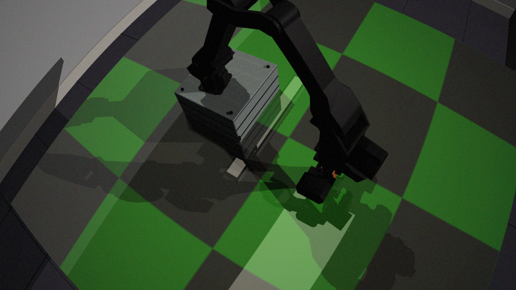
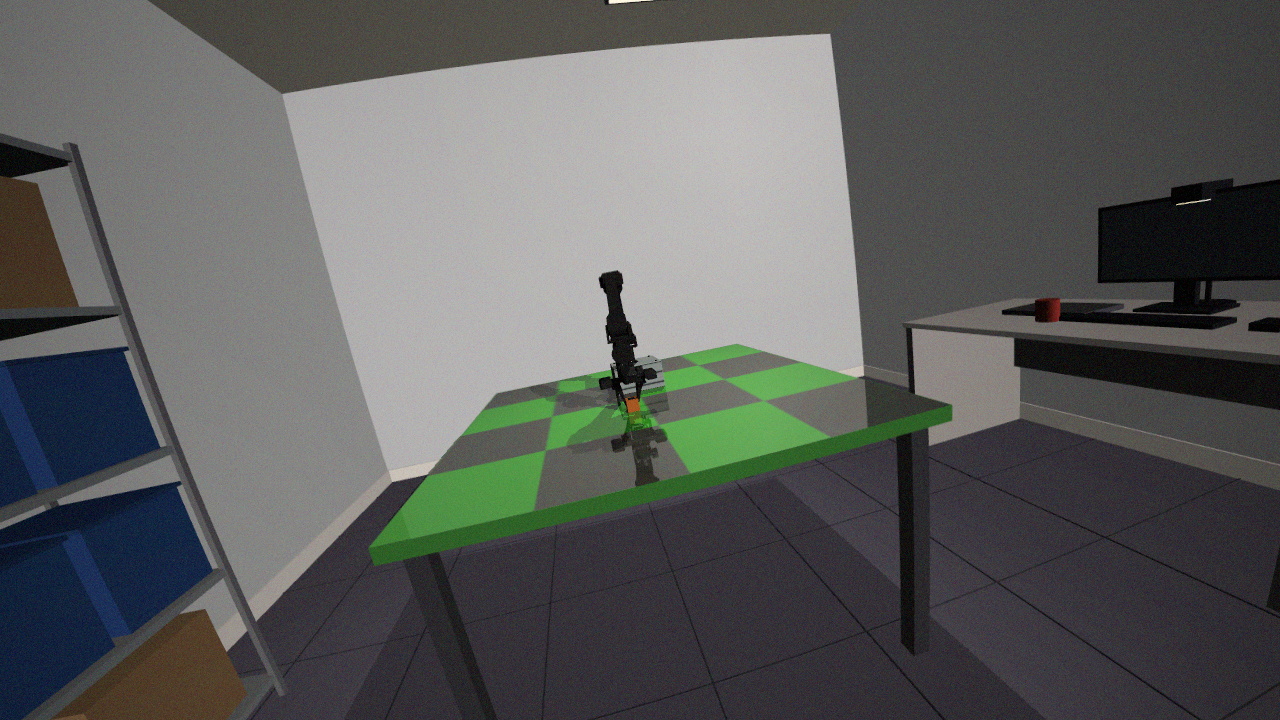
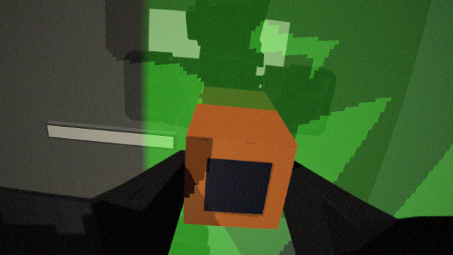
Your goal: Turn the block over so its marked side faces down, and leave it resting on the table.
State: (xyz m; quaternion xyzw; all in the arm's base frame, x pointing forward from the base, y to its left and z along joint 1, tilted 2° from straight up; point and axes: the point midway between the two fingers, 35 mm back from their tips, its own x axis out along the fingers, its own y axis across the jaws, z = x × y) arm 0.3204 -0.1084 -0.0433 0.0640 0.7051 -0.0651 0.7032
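Observation:
The orange block [image 1: 334, 174] [image 2: 632, 406] [image 3: 226, 122] stands on the glossy green and grey checkered table [image 1: 472, 172] [image 2: 751, 434]. Its dark square mark [image 3: 238, 187] is on the top face, turned up towards the wrist camera. My gripper [image 1: 327, 172] [image 2: 631, 401] [image 3: 235, 163] points down over the block, with one finger against each side of it in the wrist view; it is shut on the block. In the top view the gripper hides most of the block. The block's underside is hidden.
A grey layered pedestal [image 1: 252, 68] [image 2: 655, 368] stands under the arm's base, behind the block. Pale light reflections and arm shadows lie on the table around the block. A shelf rack [image 2: 102, 259] and a desk [image 2: 957, 324] with a red cup [image 2: 1047, 310] stand away from the table.

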